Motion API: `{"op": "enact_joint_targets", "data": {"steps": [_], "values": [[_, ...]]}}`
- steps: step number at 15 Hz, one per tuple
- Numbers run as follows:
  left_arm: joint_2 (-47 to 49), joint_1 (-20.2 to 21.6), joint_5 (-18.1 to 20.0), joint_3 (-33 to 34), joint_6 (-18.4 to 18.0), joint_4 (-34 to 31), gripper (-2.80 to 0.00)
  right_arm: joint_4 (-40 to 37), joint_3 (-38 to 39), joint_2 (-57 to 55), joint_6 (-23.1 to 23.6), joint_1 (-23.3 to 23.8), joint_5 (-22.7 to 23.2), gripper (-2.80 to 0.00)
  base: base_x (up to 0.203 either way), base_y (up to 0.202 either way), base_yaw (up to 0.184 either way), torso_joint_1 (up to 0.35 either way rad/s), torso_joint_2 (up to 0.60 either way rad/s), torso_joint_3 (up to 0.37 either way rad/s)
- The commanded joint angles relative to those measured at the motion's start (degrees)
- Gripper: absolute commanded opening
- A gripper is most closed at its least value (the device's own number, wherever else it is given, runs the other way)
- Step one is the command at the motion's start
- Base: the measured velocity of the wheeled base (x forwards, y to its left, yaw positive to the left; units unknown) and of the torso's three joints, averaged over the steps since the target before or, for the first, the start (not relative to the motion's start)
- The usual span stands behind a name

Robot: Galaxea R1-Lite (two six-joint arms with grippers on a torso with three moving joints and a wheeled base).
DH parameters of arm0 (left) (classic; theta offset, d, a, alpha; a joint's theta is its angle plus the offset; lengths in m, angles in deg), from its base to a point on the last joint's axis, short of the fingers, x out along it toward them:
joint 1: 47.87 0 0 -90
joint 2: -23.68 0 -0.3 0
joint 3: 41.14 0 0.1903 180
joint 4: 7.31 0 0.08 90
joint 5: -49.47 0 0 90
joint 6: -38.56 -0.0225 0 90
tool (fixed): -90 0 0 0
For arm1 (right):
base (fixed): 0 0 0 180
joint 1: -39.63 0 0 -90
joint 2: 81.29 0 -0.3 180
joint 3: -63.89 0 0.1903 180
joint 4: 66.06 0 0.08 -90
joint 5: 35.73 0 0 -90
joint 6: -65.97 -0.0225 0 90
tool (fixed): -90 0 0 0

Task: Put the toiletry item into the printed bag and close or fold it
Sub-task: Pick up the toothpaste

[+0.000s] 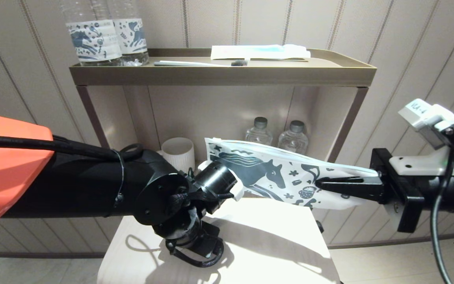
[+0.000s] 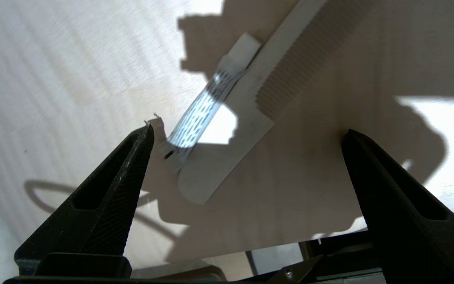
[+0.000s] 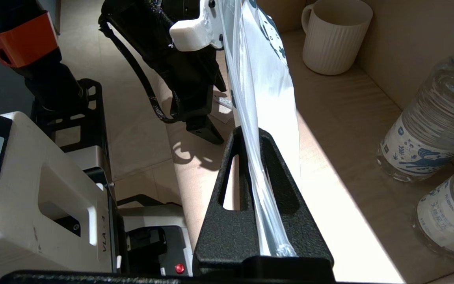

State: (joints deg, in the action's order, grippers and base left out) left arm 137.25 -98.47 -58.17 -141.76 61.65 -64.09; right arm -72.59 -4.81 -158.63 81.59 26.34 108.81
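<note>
Overhead, right hand (image 3: 252, 157) pinches printed bag (image 1: 274, 173); left hand (image 2: 246, 146) spread above comb (image 2: 246, 118).

comb (image 2: 246, 114) on table (image 2: 73, 71) under bag (image 1: 290, 175)

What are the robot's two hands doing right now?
Left gripper: open, holding nothing, over the comb on the table.
Right gripper: closed on the printed bag, held up in the air.
</note>
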Motion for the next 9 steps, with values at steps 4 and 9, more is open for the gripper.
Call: {"op": "enact_joint_targets", "data": {"steps": [4, 9], "values": [[0.8, 1.6, 1.3, 0.4, -3.8, 5.0, 0.00, 0.0, 0.1, 0.0, 0.1, 0.5, 0.3, -2.80, 0.000, 0.000, 0.000, 0.000, 0.00, 0.000], [0.2, 4.3, 3.1, 4.7, -5.9, 6.9, 0.00, 0.1, -0.1, -0.5, 0.1, 0.7, 1.2, -2.80, 0.000, 0.000, 0.000, 0.000, 0.00, 0.000]]}}
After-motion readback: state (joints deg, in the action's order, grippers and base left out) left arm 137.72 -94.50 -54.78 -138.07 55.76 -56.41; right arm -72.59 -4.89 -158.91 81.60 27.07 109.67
